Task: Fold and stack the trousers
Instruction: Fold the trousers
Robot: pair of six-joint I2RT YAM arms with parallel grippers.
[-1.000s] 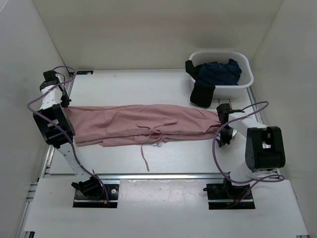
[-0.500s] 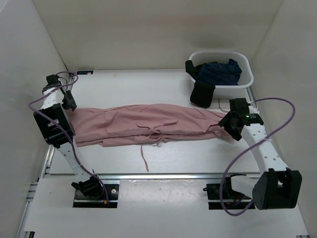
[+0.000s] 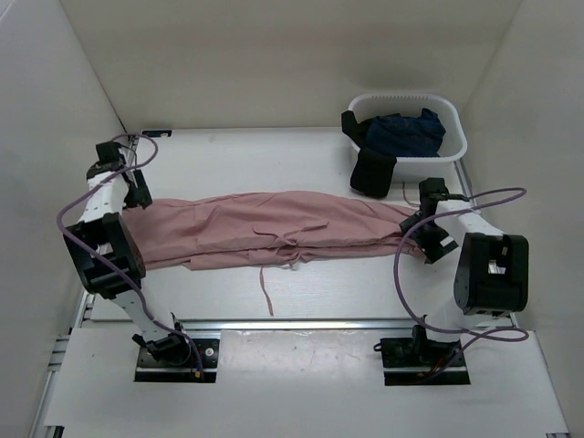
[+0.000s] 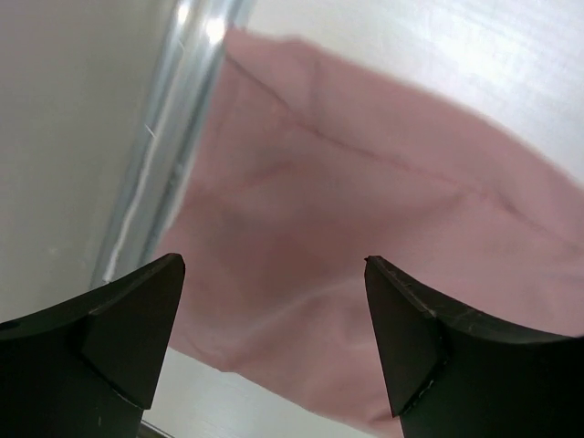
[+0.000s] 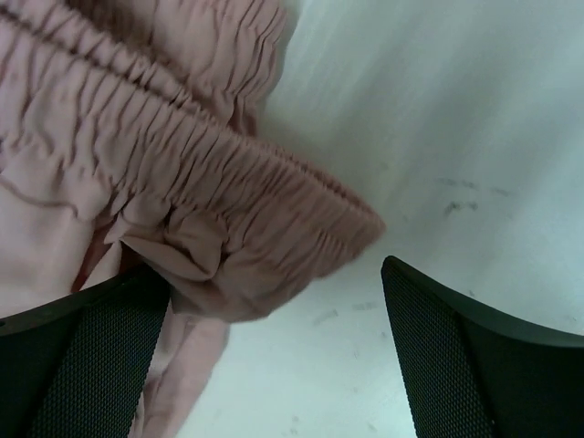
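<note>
Both arms have just resettled at the ends of the trousers [image 3: 265, 233], stretched flat between them: my left claw [image 4: 274, 262] hangs open right above the leg hems [image 4: 283, 173], my right claw [image 5: 274, 266] open over the gathered waistband [image 5: 228, 173], so I judge the crosswise fold comes next.

A: How is the light?
B: Bright, even, from overhead; shadows on the white table [image 3: 301, 164] are faint and soft.
A: Wrist views?
B: Softer. The left claw's fingers [image 4: 119, 328] are dark shapes, and the metal rail [image 4: 175, 114] glares.
</note>
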